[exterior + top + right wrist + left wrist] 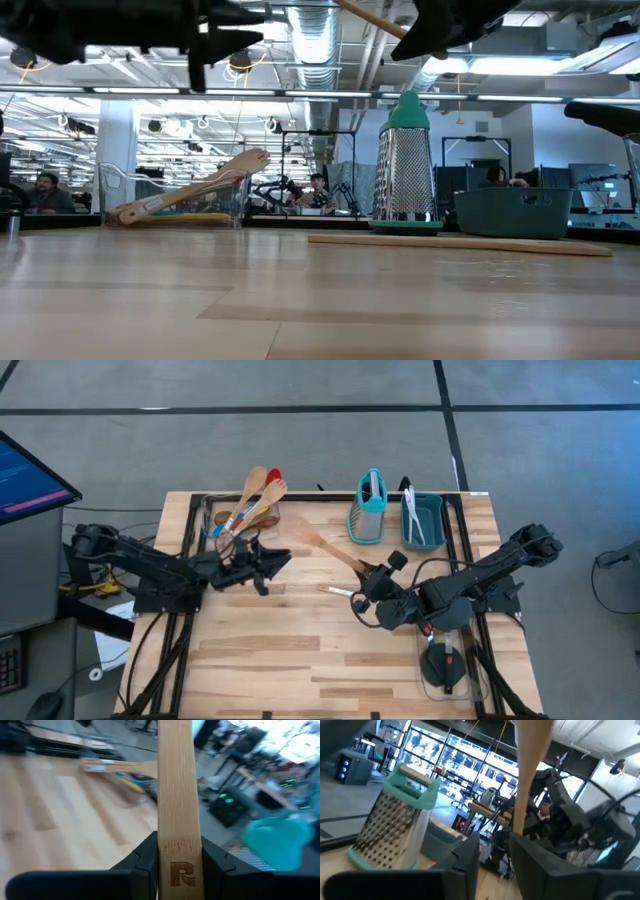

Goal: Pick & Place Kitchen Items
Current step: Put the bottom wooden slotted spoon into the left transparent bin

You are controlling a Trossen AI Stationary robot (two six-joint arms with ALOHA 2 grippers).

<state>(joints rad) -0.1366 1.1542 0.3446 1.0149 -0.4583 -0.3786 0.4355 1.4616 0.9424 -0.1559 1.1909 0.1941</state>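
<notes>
The right gripper clamps the wooden spatula by its handle to carry it, while the left gripper moves with fingers slightly apart, holding nothing, beside the clear container.

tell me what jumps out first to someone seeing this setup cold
The right end effector stands out at mid-table, shut on the flat handle of a long wooden spatula that angles up toward the back left. Behind it the silver box grater with a teal top stands upright beside a teal rectangular bin. At the back left, a clear container bristles with wooden, red and blue spoons, and the left end effector hovers nearby.
</notes>
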